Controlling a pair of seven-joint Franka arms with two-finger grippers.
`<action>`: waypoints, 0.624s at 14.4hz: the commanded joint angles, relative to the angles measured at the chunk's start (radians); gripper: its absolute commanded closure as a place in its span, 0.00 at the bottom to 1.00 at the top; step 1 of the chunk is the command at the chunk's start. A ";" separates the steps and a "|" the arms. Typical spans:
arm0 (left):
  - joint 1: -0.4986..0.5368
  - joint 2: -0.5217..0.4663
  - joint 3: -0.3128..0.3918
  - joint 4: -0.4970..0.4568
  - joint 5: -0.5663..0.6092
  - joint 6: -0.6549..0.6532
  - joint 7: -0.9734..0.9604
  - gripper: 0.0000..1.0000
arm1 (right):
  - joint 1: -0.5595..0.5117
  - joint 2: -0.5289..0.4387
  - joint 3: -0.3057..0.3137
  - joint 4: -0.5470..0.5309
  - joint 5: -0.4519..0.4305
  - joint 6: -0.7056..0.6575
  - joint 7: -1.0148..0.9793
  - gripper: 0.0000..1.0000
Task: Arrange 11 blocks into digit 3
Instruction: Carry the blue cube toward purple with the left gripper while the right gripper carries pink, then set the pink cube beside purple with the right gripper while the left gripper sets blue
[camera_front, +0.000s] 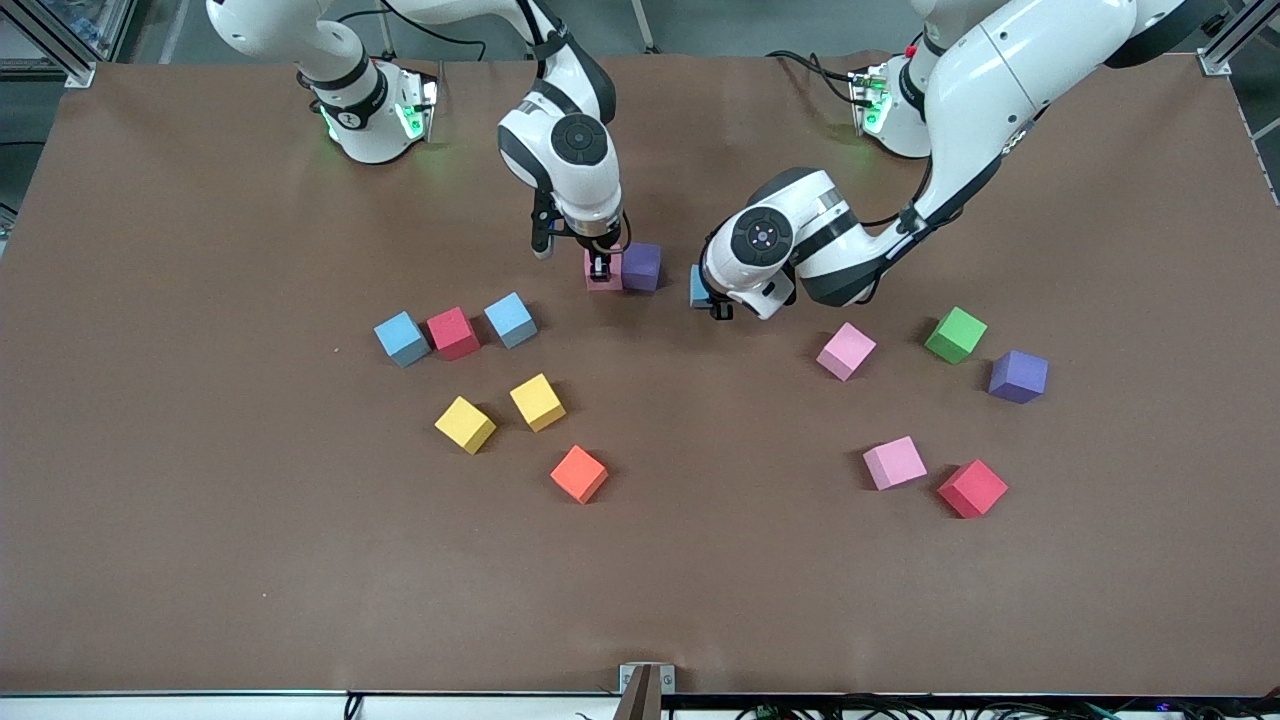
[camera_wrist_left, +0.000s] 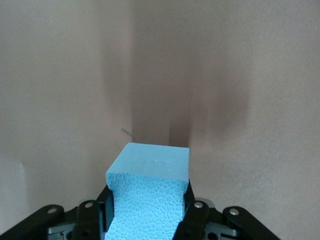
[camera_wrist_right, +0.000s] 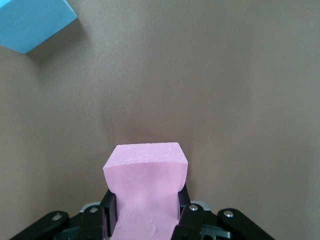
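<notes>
Two cubes are in hand at once. The right gripper (camera_front: 600, 268) is clamped on a pink block (camera_wrist_right: 145, 172), low at the table, pressed beside a purple block (camera_front: 641, 266) that sits toward the robots' edge near the middle. The left gripper (camera_front: 712, 300) squeezes a blue block (camera_wrist_left: 149, 187) just beside that pair, a small gap away toward the left arm's end.

I'd judge the digit 3 is only beginning: this looks like its first row, with purple down, pink being set, and blue wanted against purple. Next the blue one needs sliding in square until its face touches, then both jaws letting go without nudging the row.

Everything else is loose: two blue, a red (camera_front: 453, 332), two yellow and the orange cube (camera_front: 579, 473) toward the right arm's end; two pink, green (camera_front: 955, 334), purple and red toward the left arm's end. Bare table (camera_front: 700, 580) lies between those groups, and along the camera edge, so the figure has room to grow.
</notes>
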 joint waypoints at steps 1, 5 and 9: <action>0.006 -0.016 -0.012 -0.022 -0.016 0.037 -0.011 0.72 | 0.026 -0.032 -0.006 -0.043 0.012 0.014 0.026 1.00; 0.006 -0.007 -0.012 -0.022 -0.016 0.043 -0.011 0.72 | 0.026 -0.026 -0.006 -0.038 0.012 0.020 0.024 1.00; -0.002 0.003 -0.012 -0.028 -0.015 0.054 -0.013 0.72 | 0.024 -0.022 -0.006 -0.025 0.010 0.035 0.024 1.00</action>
